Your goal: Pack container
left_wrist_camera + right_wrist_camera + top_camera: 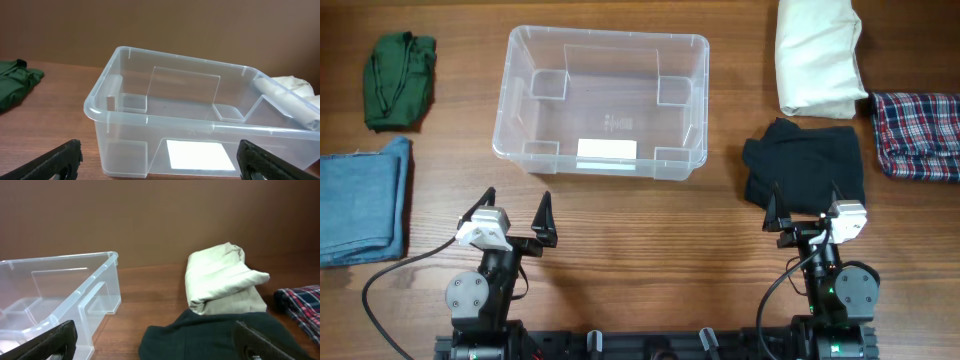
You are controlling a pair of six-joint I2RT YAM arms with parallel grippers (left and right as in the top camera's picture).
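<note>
The clear plastic container (610, 36) stands empty at the table's centre back, a white label on its base. My left gripper (517, 197) sits near the front edge, just in front of the container's near left wall, open with nothing between its fingers. In the left wrist view the container (150, 119) fills the frame just beyond the open left gripper (160, 155). My right gripper (804, 200) is open at the front right, at the near edge of a folded black garment (807, 165). The right wrist view shows the right gripper (155, 332) open over that garment (210, 335), with the container (95, 280) to the left.
A dark green garment (400, 80) and folded blue denim (362, 200) lie at the left. A cream folded cloth (818, 55) and a plaid shirt (918, 135) lie at the right. Bare wood runs between the grippers along the front.
</note>
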